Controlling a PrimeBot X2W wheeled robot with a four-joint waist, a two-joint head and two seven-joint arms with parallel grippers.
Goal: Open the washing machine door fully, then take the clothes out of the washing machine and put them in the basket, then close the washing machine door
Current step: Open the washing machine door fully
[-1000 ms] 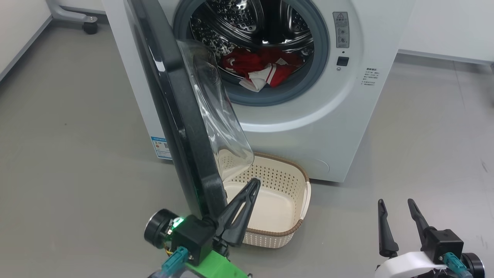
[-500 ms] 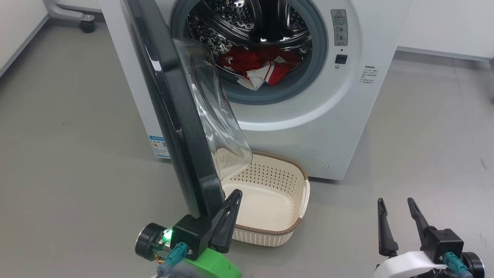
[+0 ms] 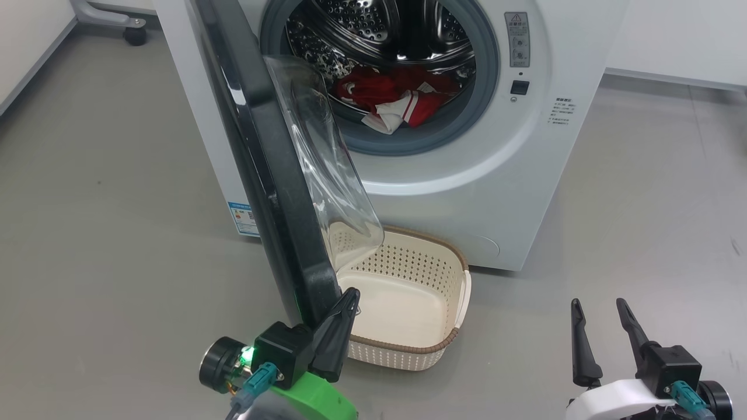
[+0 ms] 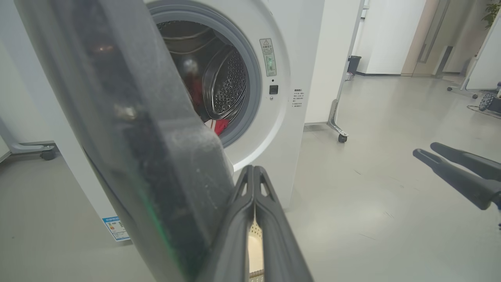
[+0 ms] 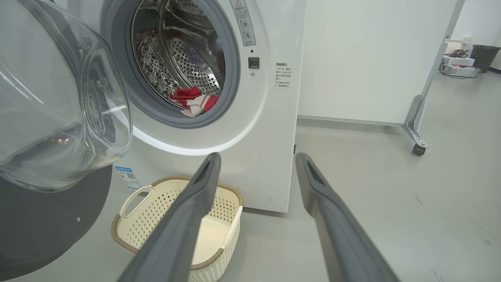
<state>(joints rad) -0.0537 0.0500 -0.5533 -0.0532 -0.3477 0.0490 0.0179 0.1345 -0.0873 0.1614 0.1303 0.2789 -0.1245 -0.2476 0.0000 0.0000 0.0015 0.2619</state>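
Observation:
The washing machine [image 3: 467,192] stands with its door [image 3: 257,146] swung out to the left, edge-on, the glass bowl [image 5: 58,117] bulging toward the drum. Red and white clothes [image 3: 402,96] lie at the drum's front lip, also seen as clothes [image 5: 193,100]. The cream basket [image 3: 397,356] sits on the floor below the opening, holding nothing. My left gripper [image 3: 350,294] is shut, its tips against the door's lower edge, just inside the black rim [image 4: 129,137]. My right gripper [image 3: 598,303] is open, low at the right, well apart from the machine.
Grey floor lies all around. A wheeled stand foot [image 3: 125,26] is at the far left behind the machine. A white partition on a caster [image 5: 419,149] stands to the machine's right. The basket [image 5: 117,235] sits partly under the open door.
My left gripper has drawn back and down, from over the basket to the door's bottom edge. The head camera has shifted slightly. The right arm has held still.

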